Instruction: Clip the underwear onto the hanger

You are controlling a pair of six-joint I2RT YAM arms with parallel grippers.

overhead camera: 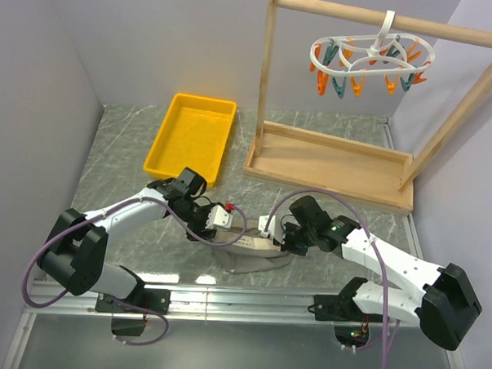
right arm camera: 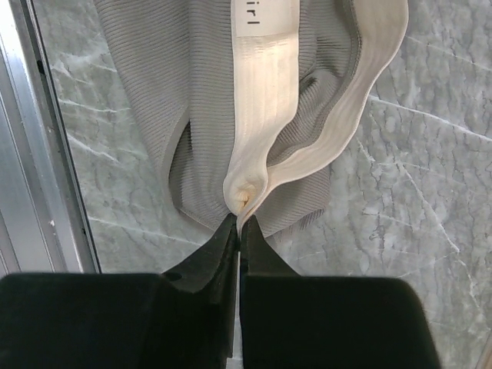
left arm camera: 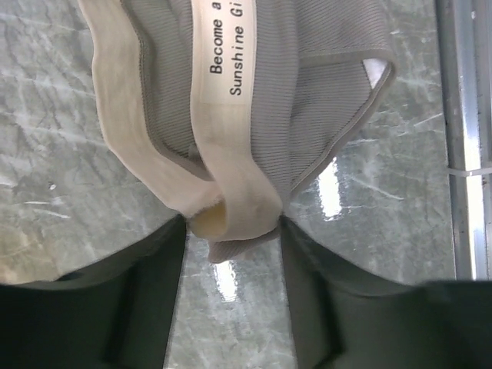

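Observation:
The grey underwear [overhead camera: 255, 249] has its waistband lifted off the marble table between my two grippers. In the right wrist view my right gripper [right arm camera: 240, 223] is shut on a pinched end of the beige waistband [right arm camera: 261, 100], with grey fabric [right arm camera: 169, 92] spread beyond it. In the left wrist view my left gripper [left arm camera: 233, 231] stands open, its dark fingers [left arm camera: 165, 292] on either side of the folded waistband end [left arm camera: 231, 192]; the label [left arm camera: 227, 46] shows above. The white hanger [overhead camera: 370, 55], with orange and teal pins, hangs from the wooden rack's top bar, far from both grippers.
A yellow tray [overhead camera: 159, 144] sits at the back left. The wooden rack [overhead camera: 329, 159] stands at the back right on its board base. An aluminium rail [overhead camera: 241, 295] runs along the near table edge, close to the underwear.

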